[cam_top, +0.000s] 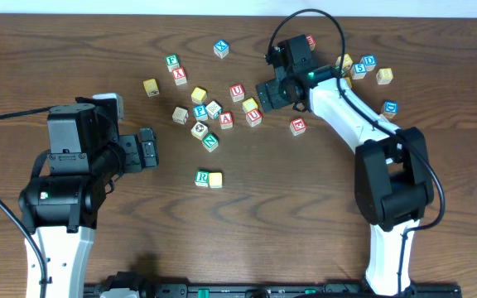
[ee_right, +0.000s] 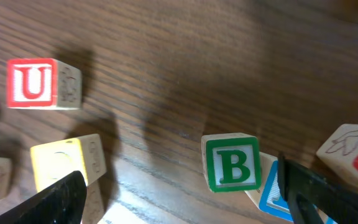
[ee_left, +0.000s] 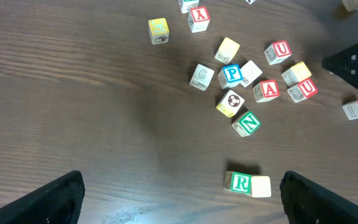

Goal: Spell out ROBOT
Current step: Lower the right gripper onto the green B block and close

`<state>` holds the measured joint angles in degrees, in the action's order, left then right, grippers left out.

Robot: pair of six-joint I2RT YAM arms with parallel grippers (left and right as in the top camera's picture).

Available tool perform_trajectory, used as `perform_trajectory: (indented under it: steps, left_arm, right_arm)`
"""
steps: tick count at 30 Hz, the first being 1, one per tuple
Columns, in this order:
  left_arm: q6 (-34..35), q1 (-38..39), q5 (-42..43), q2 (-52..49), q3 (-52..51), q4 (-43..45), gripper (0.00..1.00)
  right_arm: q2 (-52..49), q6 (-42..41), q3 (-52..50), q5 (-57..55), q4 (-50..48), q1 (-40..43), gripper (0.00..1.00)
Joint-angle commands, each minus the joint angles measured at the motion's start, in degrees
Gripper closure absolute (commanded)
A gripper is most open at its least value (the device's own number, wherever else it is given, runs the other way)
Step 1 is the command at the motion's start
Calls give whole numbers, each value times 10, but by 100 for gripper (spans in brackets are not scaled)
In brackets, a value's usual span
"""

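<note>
The next letter wanted looks to be the B cube (ee_right: 232, 163), and everything turns on how it sits in the right gripper (ee_right: 180, 173). That gripper hangs over the far cluster with its jaws spread wide and nothing in them. In the right wrist view the green B stands upright on the bench (ee_right: 185, 74) between the two fingers. It is off centre, close against the finger at the right edge of the view and well apart from the other one. A blue-printed cube (ee_right: 267, 194) touches its lower corner on that same crowded side, half hidden by the finger, its letter unreadable. My judgement is that the gripper should shift toward that side before closing, or the near finger may land on the blue cube or drag it along. The cube has no long axis, and its faces lie about square to the closing line, so no wrist turn seems needed. From overhead the right gripper (cam_top: 269, 93) covers the B. The left gripper (cam_top: 149, 149) is also fully open and empty, and it is far from the B. It sits near the started row, where the R cube (cam_top: 202, 177) touches a yellow cube (cam_top: 215, 180). The B would go just beyond the yellow one.
</note>
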<state>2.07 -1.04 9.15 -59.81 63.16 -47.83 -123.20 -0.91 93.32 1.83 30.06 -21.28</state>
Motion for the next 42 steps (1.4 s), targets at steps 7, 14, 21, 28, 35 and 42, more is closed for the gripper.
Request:
perform_trajectory:
  steps: [7,14,21,28,35,42]
  left_arm:
    - [-3,-3,7,0,12,-1,1]
    - [-3,-3,7,0,12,-1,1]
    - [-3,-3,7,0,12,-1,1]
    - [-3,-3,7,0,12,-1,1]
    - [-3,-3,7,0,12,-1,1]
    - [-3,-3,7,0,12,-1,1]
  right_arm:
    - [-25,-8,6,-9,-12,-1,8]
    - [-26,-8,6,-9,-12,-1,9]
    - [-36,-8,6,-15,-14,3,9]
    - [-41,-19,6,-15,-14,8,17]
    - [-43,-19,6,-15,-14,10,24]
    - [-43,-21,6,-15,-14,10,36]
